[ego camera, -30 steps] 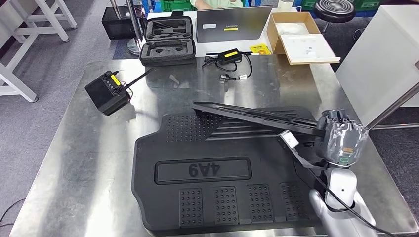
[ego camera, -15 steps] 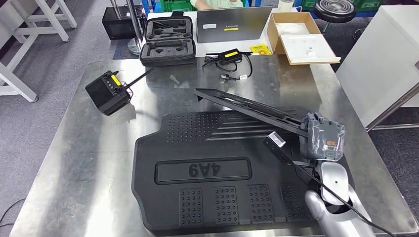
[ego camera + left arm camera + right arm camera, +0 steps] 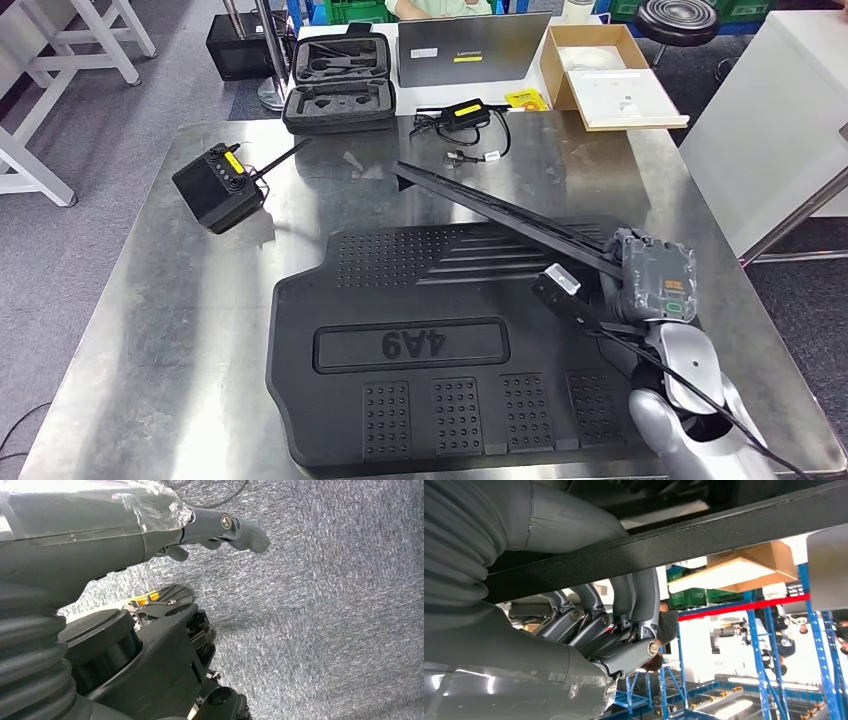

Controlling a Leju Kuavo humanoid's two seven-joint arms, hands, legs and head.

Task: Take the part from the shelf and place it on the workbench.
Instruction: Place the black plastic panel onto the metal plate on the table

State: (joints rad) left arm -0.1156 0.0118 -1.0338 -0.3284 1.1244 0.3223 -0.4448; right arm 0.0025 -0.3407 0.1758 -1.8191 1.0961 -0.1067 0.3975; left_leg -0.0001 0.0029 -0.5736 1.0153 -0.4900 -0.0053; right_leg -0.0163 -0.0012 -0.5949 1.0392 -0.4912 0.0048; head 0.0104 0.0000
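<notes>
Over the steel counter (image 3: 150, 330), we see the right robot hand (image 3: 655, 285) clenched on one end of the part (image 3: 490, 212), a long, thin black strip that slants up and away from the grasp, its far end hanging above the bare metal near a coiled cable (image 3: 470, 150). In the right wrist view the fingers (image 3: 636, 600) wrap under the strip's dark edge (image 3: 684, 542), so the hold looks firm. Beneath it lies a large black ribbed mat (image 3: 420, 350) marked 4A9. We judge the strip light and fairly stiff, since it holds a straight line from an end grip, though its length gives it leverage and it may twist or sag at the free tip. Its matt surface should not slip. A hold nearer the middle would steady it; from the end, it wants lowering flat and slowly. The left robot hand (image 3: 215, 525) hangs over grey carpet, holding nothing, its fingers open.
</notes>
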